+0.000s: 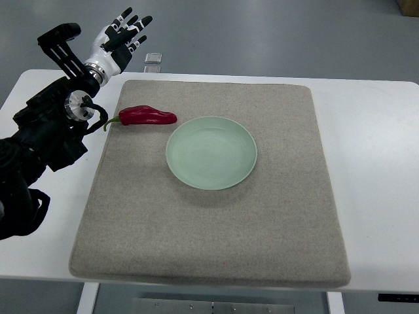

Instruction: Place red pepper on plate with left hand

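i see my left hand (121,40) up in the upper left of the frame, past the far edge of the white table (373,170), fingers spread and holding nothing. the red pepper (146,116) lies on the gray mat (209,242), just left of the pale green plate (211,152), not touching it. its green stem points left

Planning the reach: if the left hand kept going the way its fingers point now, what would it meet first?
Nothing visible: the left hand points away past the table's far edge, not toward the red pepper. Height is unclear.
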Available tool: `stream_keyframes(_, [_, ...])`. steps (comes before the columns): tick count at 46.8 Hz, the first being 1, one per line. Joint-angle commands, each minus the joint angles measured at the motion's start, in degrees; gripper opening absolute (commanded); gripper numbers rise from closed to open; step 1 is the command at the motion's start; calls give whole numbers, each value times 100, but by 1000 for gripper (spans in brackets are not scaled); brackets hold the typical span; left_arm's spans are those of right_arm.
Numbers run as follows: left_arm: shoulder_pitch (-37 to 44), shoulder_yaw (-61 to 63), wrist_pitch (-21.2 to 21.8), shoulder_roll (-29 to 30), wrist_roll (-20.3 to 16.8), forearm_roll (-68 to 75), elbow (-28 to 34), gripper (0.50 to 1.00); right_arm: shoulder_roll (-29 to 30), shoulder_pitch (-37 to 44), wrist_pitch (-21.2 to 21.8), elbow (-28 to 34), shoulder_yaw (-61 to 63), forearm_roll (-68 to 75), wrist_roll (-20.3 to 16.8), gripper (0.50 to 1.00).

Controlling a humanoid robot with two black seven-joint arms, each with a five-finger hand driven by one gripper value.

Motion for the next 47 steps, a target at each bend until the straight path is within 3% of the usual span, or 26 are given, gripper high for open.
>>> stream_keyframes(1, [7, 0, 0, 0, 0, 0, 0, 994, 0, 0, 0, -7, 0, 0, 0, 932])
stream_keyframes(47, [24, 97, -79, 61, 0, 35, -44, 994, 0, 0, 0, 2, 0, 0, 0, 932])
